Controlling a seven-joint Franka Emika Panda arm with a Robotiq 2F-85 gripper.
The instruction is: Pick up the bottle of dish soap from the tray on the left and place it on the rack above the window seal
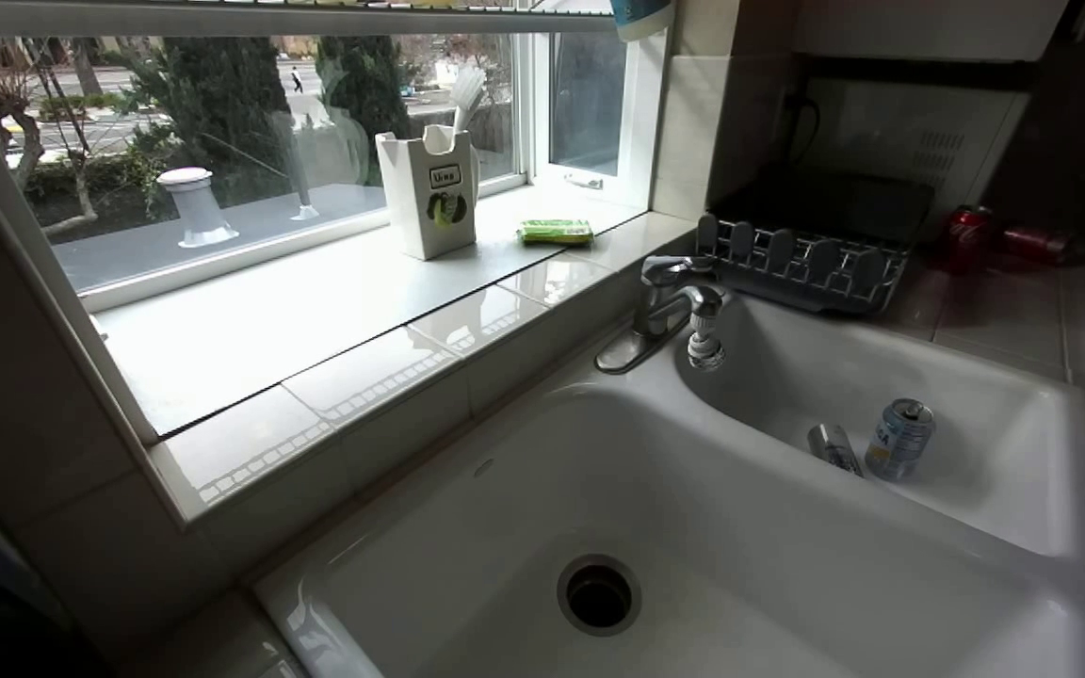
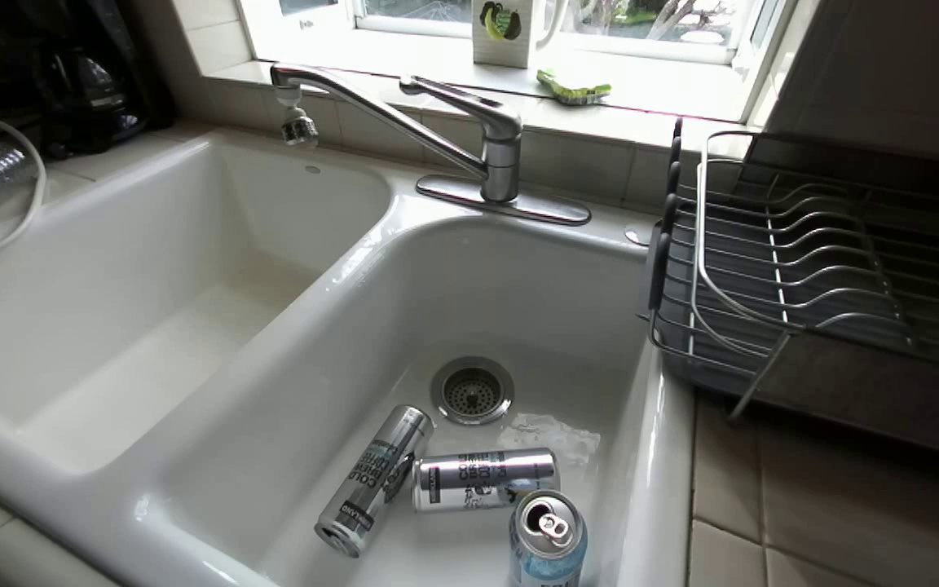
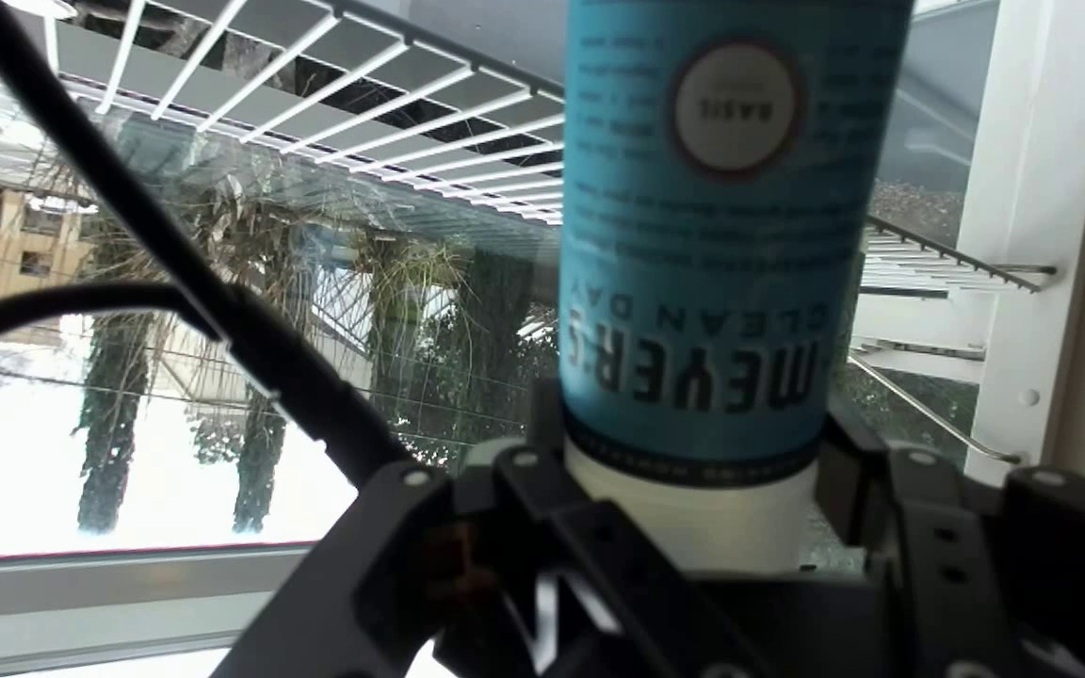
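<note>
The dish soap bottle [image 3: 712, 282], with a blue-teal label and white ends, is held upright in the air by my gripper [image 3: 698, 433]. The wrist picture stands upside down. The fingers press on either side near the bottle's white upper part. The bottle's lower end [image 1: 641, 21] shows at the top of an exterior view, near the window corner. The white-barred rack [image 1: 222, 9] crosses above the window; its bars [image 3: 345, 104] pass behind the bottle in the wrist view. The white window seal [image 1: 316, 320] lies below. The dark wire tray [image 1: 801, 268] stands beside the sink. My gripper is outside both exterior views.
A tall white carton [image 1: 429, 198] with a brush and a green sponge packet [image 1: 555, 232] stand on the ledge. The faucet [image 1: 655, 311] rises behind the sink. Cans [image 2: 486, 479] lie in the sink. A black cable [image 3: 298, 405] crosses the wrist view; the window frame [image 3: 1051, 235] is beside the bottle.
</note>
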